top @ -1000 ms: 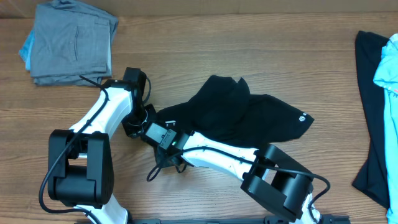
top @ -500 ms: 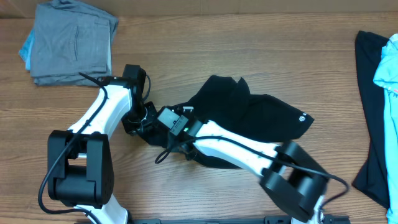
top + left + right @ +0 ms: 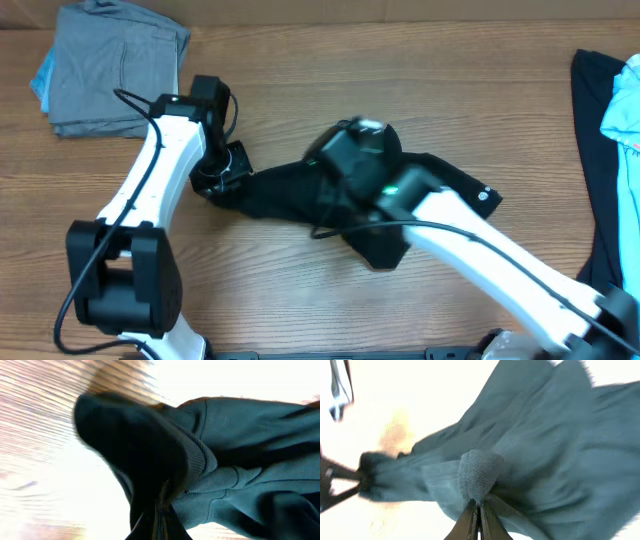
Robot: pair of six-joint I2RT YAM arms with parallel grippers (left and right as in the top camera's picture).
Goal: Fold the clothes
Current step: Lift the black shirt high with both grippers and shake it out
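Note:
The black short-sleeved shirt (image 3: pixel 435 185) lies bunched at the table's middle, its small round white logo (image 3: pixel 487 195) at the right edge. My left gripper (image 3: pixel 222 172) is shut on the shirt's left end; the left wrist view shows the jaws (image 3: pixel 159 510) pinching a ribbed seam of the shirt (image 3: pixel 240 480). My right gripper (image 3: pixel 340 160) is shut on a fold of the shirt near its top middle and holds it lifted; the right wrist view shows the closed jaws (image 3: pixel 478 510) gripping a bunched fold (image 3: pixel 476 472). The right arm hides part of the shirt.
A folded grey garment (image 3: pixel 115 70) over a light blue one (image 3: pixel 42 78) sits at the back left. A black garment (image 3: pixel 600 200) and a light blue one (image 3: pixel 622 115) lie at the right edge.
My right gripper has moved up and to the right, away from the left gripper, pulling the shirt's fold with it. The left gripper has shifted slightly up, still holding the left end.

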